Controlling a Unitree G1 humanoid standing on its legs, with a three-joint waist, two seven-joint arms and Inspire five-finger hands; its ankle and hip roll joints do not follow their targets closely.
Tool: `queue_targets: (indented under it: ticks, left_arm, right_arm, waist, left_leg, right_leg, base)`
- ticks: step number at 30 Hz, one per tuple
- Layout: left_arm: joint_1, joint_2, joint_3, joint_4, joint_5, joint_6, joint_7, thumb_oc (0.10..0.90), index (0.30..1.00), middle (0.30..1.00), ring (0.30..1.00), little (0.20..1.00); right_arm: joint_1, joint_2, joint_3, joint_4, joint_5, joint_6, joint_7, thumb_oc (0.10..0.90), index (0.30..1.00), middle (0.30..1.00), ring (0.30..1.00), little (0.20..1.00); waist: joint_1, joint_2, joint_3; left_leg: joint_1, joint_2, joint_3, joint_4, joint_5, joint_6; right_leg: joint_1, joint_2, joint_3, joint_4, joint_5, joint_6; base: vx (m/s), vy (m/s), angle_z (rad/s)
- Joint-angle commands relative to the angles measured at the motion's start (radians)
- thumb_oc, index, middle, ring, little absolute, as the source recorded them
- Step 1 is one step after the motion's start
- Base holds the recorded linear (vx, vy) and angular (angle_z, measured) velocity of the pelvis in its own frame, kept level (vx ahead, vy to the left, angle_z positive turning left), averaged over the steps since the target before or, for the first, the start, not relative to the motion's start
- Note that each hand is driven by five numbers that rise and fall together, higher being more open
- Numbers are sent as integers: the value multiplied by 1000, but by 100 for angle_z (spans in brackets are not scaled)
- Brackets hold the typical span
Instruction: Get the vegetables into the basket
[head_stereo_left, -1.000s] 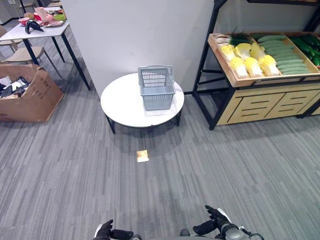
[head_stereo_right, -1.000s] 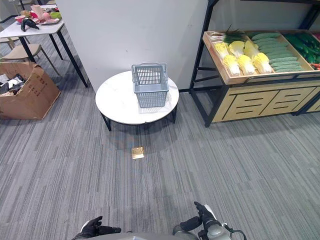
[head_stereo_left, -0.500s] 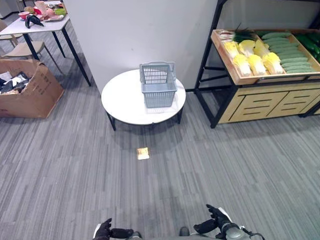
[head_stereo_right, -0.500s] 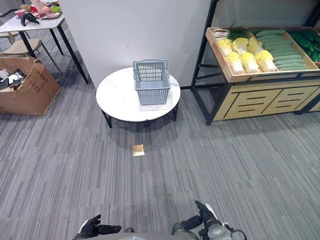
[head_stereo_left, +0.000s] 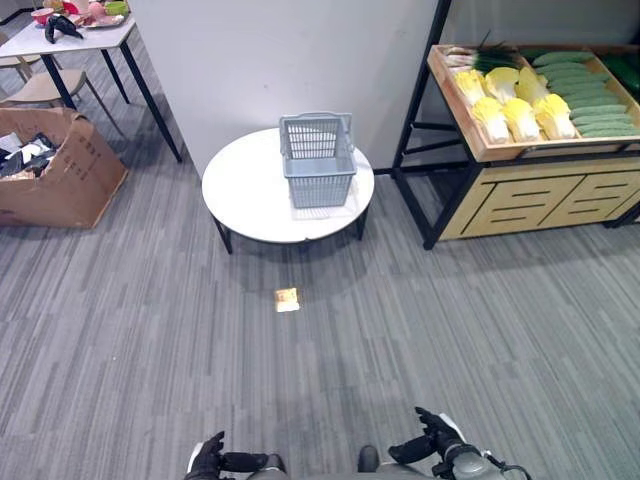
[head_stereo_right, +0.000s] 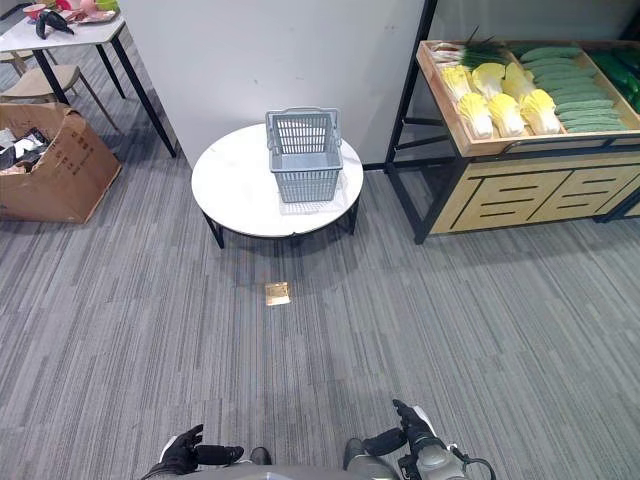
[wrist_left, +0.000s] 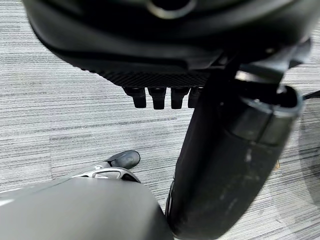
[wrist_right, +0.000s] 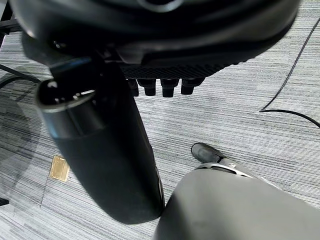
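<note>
- Nearest, both hands hang low at the bottom of the head views: the left hand (head_stereo_left: 210, 460) and the right hand (head_stereo_left: 432, 446), each with relaxed, loosely extended fingers and nothing in them. The wrist views agree, showing fingers (wrist_left: 159, 96) straight past the palm with only carpet beyond.
- On the grey carpet (head_stereo_left: 480, 330) ahead lies a small yellowish tag (head_stereo_left: 287, 299), just in front of the round table.
- The round white table (head_stereo_left: 250, 195) carries the grey plastic basket (head_stereo_left: 318, 170), standing upright with its handle folded back and, as far as can be seen, nothing inside.
- Farther to the right, just beside the table, a wooden produce shelf (head_stereo_left: 520, 190) holds the vegetables: napa cabbages (head_stereo_left: 520, 115) in front, cucumbers (head_stereo_left: 585, 85) beside them, and green onions (head_stereo_left: 480, 62) at the back.
- The step in hand appears to be the approach. It would go best by walking toward the shelf rather than the table, stopping square to the cabbages so a hand can reach one without stretching, and keeping the basket within a short turn.
- Far left, a cardboard box (head_stereo_left: 60, 180) and a side table (head_stereo_left: 80, 35) are irrelevant.
</note>
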Motion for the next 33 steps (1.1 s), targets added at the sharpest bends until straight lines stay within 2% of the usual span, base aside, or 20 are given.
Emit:
queue_targets:
  ticks: [1, 4, 6, 7, 8, 9, 10, 12, 14, 16, 20, 21, 22, 23, 24, 26, 28, 29, 30, 33]
  left_arm:
    - [-45, 9, -34, 20, -11, -9, 3, 900, 1000, 1000, 1000, 1000]
    - [-55, 17, -31, 4, -33, -13, -5, 900, 1000, 1000, 1000, 1000]
    - [-59, 22, -27, -10, -55, -17, -14, 900, 1000, 1000, 1000, 1000]
    - [-59, 22, -27, -10, -55, -17, -14, 900, 1000, 1000, 1000, 1000]
    - [-60, 19, -27, -18, -66, -17, -24, 900, 1000, 1000, 1000, 1000]
    - [-63, 18, -32, -27, -76, -24, -31, 900, 1000, 1000, 1000, 1000]
    - [-69, 18, -36, -23, -81, -23, -34, 900, 1000, 1000, 1000, 1000]
    - [-67, 19, -37, -22, -81, -22, -35, 900, 1000, 1000, 1000, 1000]
    - [-61, 17, -45, -13, -71, -22, -30, 900, 1000, 1000, 1000, 1000]
    - [-58, 17, -47, -11, -68, -22, -29, 900, 1000, 1000, 1000, 1000]
    - [-50, 25, -37, 7, -58, -19, -42, 900, 1000, 1000, 1000, 1000]
    - [-52, 36, -31, 11, -49, -18, -46, 900, 1000, 1000, 1000, 1000]
    - [-52, 36, -31, 11, -49, -18, -46, 900, 1000, 1000, 1000, 1000]
    - [-53, 48, -26, 9, -42, -19, -48, 900, 1000, 1000, 1000, 1000]
    - [-53, 49, -26, 9, -42, -19, -48, 900, 1000, 1000, 1000, 1000]
    - [-67, 67, -19, 0, -42, -17, -50, 900, 1000, 1000, 1000, 1000]
    - [-69, 71, -20, -10, -46, -17, -49, 900, 1000, 1000, 1000, 1000]
    - [-73, 77, -19, -21, -47, -17, -50, 900, 1000, 1000, 1000, 1000]
    - [-74, 79, -19, -25, -50, -15, -53, 900, 1000, 1000, 1000, 1000]
    - [-74, 80, -18, -22, -48, -13, -57, 900, 1000, 1000, 1000, 1000]
  right_arm:
    - [-48, -61, 6, 20, 34, -3, -20, 900, 1000, 1000, 1000, 1000]
    - [-52, -71, 6, 19, 34, -5, -20, 900, 1000, 1000, 1000, 1000]
    - [-48, -79, 0, 17, 39, -7, -21, 900, 1000, 1000, 1000, 1000]
    - [-48, -79, 0, 17, 39, -7, -21, 900, 1000, 1000, 1000, 1000]
    - [-46, -87, -5, 17, 40, -7, -20, 900, 1000, 1000, 1000, 1000]
    - [-49, -95, -6, 20, 41, -7, -19, 900, 1000, 1000, 1000, 1000]
    - [-54, -104, -13, 31, 43, -6, -23, 900, 1000, 1000, 1000, 1000]
    - [-51, -106, -18, 34, 44, -4, -23, 900, 1000, 1000, 1000, 1000]
    - [-46, -109, -21, 37, 38, 0, -29, 900, 1000, 1000, 1000, 1000]
    - [-46, -109, -22, 36, 37, 0, -30, 900, 1000, 1000, 1000, 1000]
    - [-30, -93, -36, 45, 33, -1, -19, 900, 1000, 1000, 1000, 1000]
    - [-28, -81, -43, 44, 34, 3, -17, 900, 1000, 1000, 1000, 1000]
    - [-28, -81, -43, 44, 34, 3, -17, 900, 1000, 1000, 1000, 1000]
    - [-30, -66, -38, 43, 28, 7, -11, 900, 1000, 1000, 1000, 1000]
    - [-30, -65, -38, 43, 28, 7, -11, 900, 1000, 1000, 1000, 1000]
    - [-46, -49, -20, 30, 20, 10, -7, 900, 1000, 1000, 1000, 1000]
    - [-49, -50, -17, 23, 17, 9, -7, 900, 1000, 1000, 1000, 1000]
    - [-59, -50, -18, 7, 16, 9, -11, 900, 1000, 1000, 1000, 1000]
    - [-67, -50, -16, -1, 17, 10, -11, 900, 1000, 1000, 1000, 1000]
    - [-72, -50, -19, -1, 21, 9, -14, 900, 1000, 1000, 1000, 1000]
  waist:
    - [-6, -13, 46]
    - [-6, -10, 66]
    - [-5, -14, 87]
    - [-6, -13, 86]
    - [-1, -17, 99]
    - [9, -19, 116]
    - [13, -20, 118]
    - [11, -23, 114]
    - [23, -12, 101]
    - [32, -12, 101]
    - [31, -26, 77]
    - [29, -43, 69]
    - [29, -43, 69]
    - [29, -60, 66]
    - [30, -60, 66]
    - [35, -75, 70]
    - [38, -75, 72]
    - [41, -72, 83]
    - [38, -63, 92]
    - [33, -46, 106]
  left_leg:
    - [-16, 87, -88, 50, -28, -104]
    - [-71, 101, -113, 137, -26, -111]
    - [-130, 110, -139, 268, -4, -120]
    - [-134, 112, -142, 274, -7, -121]
    - [-171, 105, -163, 352, 3, -124]
    - [-190, 75, -216, 375, 17, -127]
    - [-246, 58, -236, 324, 16, -123]
    - [-251, 58, -228, 286, 4, -116]
    - [-309, 88, -212, 142, 79, -119]
    - [-317, 88, -220, 101, 108, -125]
    - [-298, 69, -205, 103, 84, -106]
    - [-278, 49, -174, 114, 50, -82]
    - [-277, 49, -174, 114, 50, -82]
    - [-270, 27, -146, 136, 14, -58]
    - [-270, 26, -144, 137, 13, -57]
    - [-259, 2, -117, 156, -21, -31]
    - [-252, -6, -112, 158, -33, -20]
    - [-229, -21, -100, 156, -52, 2]
    - [-216, -22, -95, 152, -57, 13]
    - [-150, -38, -88, 125, -81, 34]
  right_leg:
    - [-40, -73, -33, 110, -63, 62]
    - [-60, -64, -32, 137, -86, 42]
    - [-56, -56, -29, 150, -106, 20]
    - [-56, -54, -31, 150, -107, 19]
    - [-49, -56, -32, 154, -113, 11]
    - [-40, -56, -27, 152, -117, 12]
    - [-32, -66, -31, 138, -116, 24]
    - [-24, -72, -32, 130, -116, 32]
    - [6, -73, -19, 100, -119, 53]
    - [23, -75, -4, 91, -122, 60]
    - [41, -108, 36, 101, -127, 86]
    - [24, -139, 58, 124, -100, 108]
    - [24, -139, 59, 124, -100, 108]
    - [3, -175, 78, 155, -49, 133]
    - [2, -175, 80, 155, -49, 134]
    - [-41, -202, 95, 210, 25, 152]
    - [-61, -210, 95, 246, 48, 156]
    - [-109, -231, 74, 341, 118, 156]
    - [-131, -228, 62, 399, 137, 155]
    - [-185, -241, 24, 505, 154, 148]
  base:
    - [-10, -109, 2]
    - [-9, -125, 5]
    - [0, -127, 11]
    - [14, -98, 21]
    - [22, -47, 9]
    - [77, -13, 0]
    - [129, 62, -4]
    - [150, 102, 2]
    - [206, 177, -5]
    - [198, 173, -4]
    - [221, 276, -51]
    - [128, 201, -73]
    - [218, 386, -54]
    - [91, 188, -24]
    - [145, 336, -35]
    - [99, 259, -43]
    - [71, 206, -30]
    - [78, 276, -13]
    - [115, 368, -17]
    - [143, 232, -15]
